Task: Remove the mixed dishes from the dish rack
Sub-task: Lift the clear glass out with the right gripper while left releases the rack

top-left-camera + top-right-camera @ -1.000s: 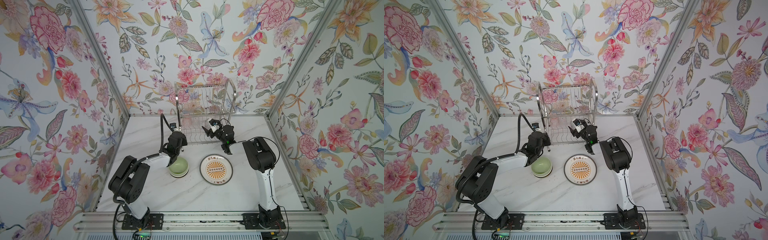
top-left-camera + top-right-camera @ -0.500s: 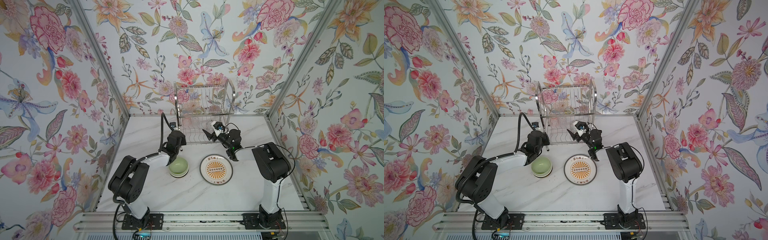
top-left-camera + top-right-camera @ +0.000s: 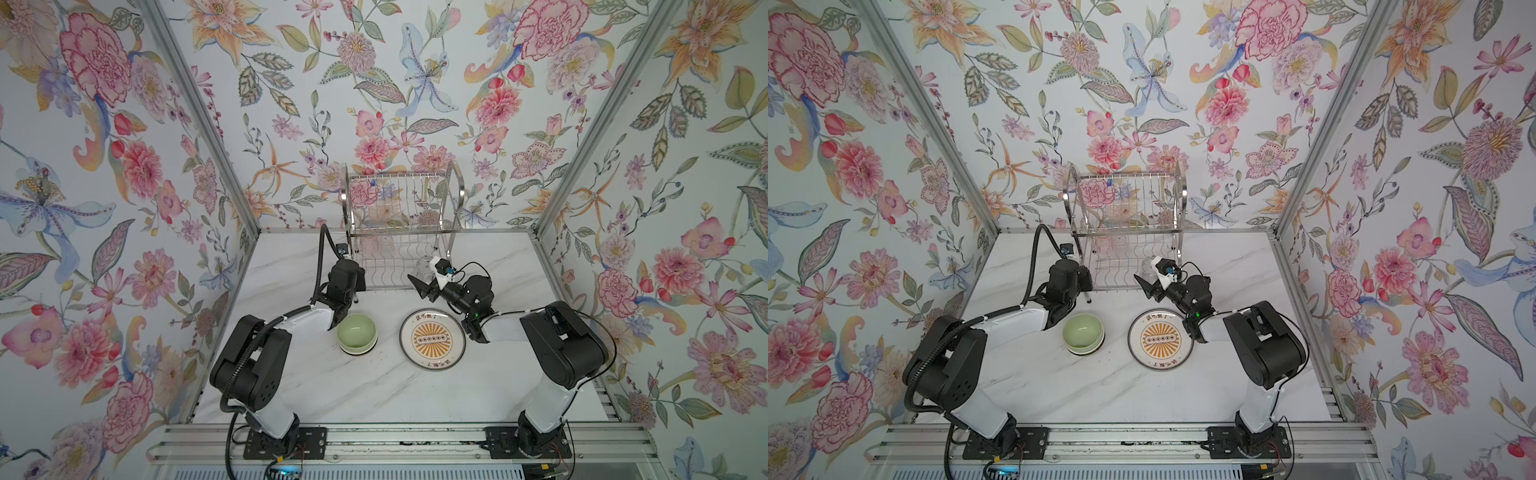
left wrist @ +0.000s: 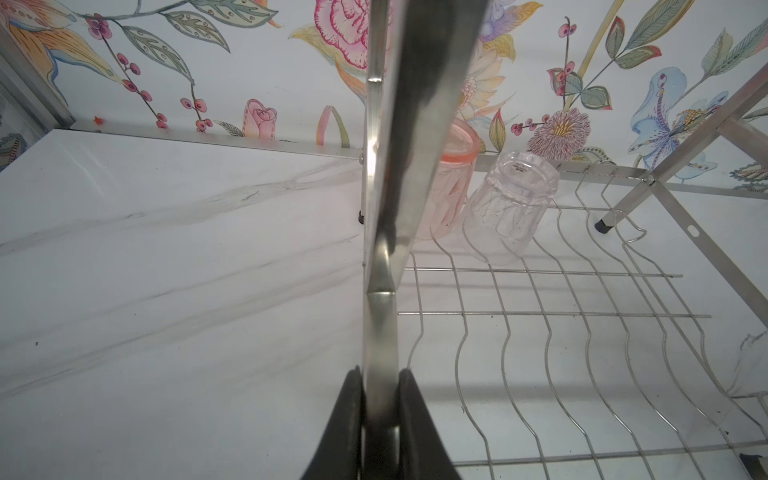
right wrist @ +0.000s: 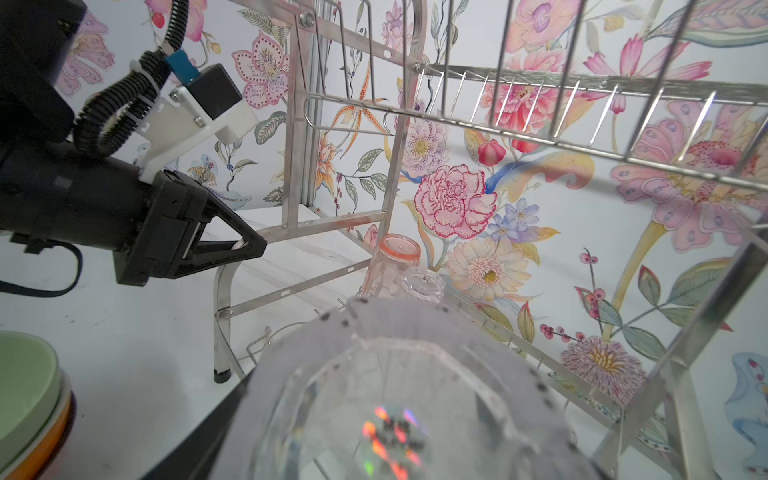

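The silver wire dish rack (image 3: 403, 195) (image 3: 1125, 195) stands at the back of the table. My left gripper (image 3: 353, 286) (image 3: 1086, 286) (image 4: 380, 415) is shut on its front left frame post (image 4: 386, 208). By the front right corner of the lower tier, my right gripper (image 3: 424, 280) (image 3: 1148, 280) (image 5: 395, 415) is shut on a clear cup (image 3: 422, 266) (image 5: 395, 374). An upturned pink cup (image 4: 446, 199) (image 5: 395, 257) and a second clear cup (image 4: 511, 208) (image 5: 424, 286) stand on the lower tier. A green bowl (image 3: 357, 332) (image 3: 1083, 332) stacked on an orange one and a sunburst plate (image 3: 432, 338) (image 3: 1160, 338) lie on the table.
The white marble table (image 3: 374, 395) is boxed in by floral walls on three sides. The rack's upper tier (image 5: 540, 104) hangs over the right gripper. An aluminium rail (image 3: 395, 436) runs along the front edge, carrying both arm bases.
The right arm's elbow has swung out to the right and its gripper has drawn a little toward the front with the clear cup. The left arm has shifted slightly to the left, and the rack with it.
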Robot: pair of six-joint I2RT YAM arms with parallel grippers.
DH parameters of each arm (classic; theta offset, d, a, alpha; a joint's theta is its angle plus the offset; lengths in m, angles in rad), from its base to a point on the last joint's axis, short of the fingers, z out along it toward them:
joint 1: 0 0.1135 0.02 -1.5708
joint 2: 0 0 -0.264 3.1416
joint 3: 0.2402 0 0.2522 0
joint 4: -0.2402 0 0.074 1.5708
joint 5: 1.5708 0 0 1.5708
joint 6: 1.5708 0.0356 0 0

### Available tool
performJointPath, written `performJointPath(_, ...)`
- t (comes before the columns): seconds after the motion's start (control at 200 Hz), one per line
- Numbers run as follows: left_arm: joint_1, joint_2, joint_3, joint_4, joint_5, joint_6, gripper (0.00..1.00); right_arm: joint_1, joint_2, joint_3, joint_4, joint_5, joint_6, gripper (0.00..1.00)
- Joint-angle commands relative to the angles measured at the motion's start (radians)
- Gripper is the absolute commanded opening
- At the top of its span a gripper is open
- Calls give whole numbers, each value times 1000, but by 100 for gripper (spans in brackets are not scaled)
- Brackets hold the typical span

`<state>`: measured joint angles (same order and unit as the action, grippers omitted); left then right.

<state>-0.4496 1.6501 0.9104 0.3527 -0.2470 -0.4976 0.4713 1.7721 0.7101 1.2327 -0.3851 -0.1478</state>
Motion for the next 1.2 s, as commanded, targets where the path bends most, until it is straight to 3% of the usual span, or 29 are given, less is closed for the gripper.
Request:
performJointPath(0.0,20,-27,-24,2,-25,26,0,7,-81,-52,57,18,75,0)
performJointPath(0.105,30,-25,-28,15,-12,15,6,10,-154,-94,23,27,124,0)
performJointPath(0.285,34,-48,-40,60,37,-5,30,20,-302,-129,-143,23,167,0)
performJointPath(0.475,34,-145,-68,97,65,-12,83,20,-440,-151,-286,54,295,0)
performJointPath(0.53,34,-172,-72,99,69,0,92,18,-473,-155,-312,66,353,0)
performJointPath(0.666,35,-257,-126,180,97,55,97,-4,-533,-156,-386,82,544,0)
performJointPath(0.901,37,-382,-278,471,439,253,99,-69,-553,-124,-550,66,845,0)
performJointPath(1.111,24,-415,-314,516,637,304,99,-138,-520,-89,-559,-44,1080,0)
performJointPath(1.196,-14,-413,-324,538,651,343,99,-139,-511,-69,-578,-66,1128,0)
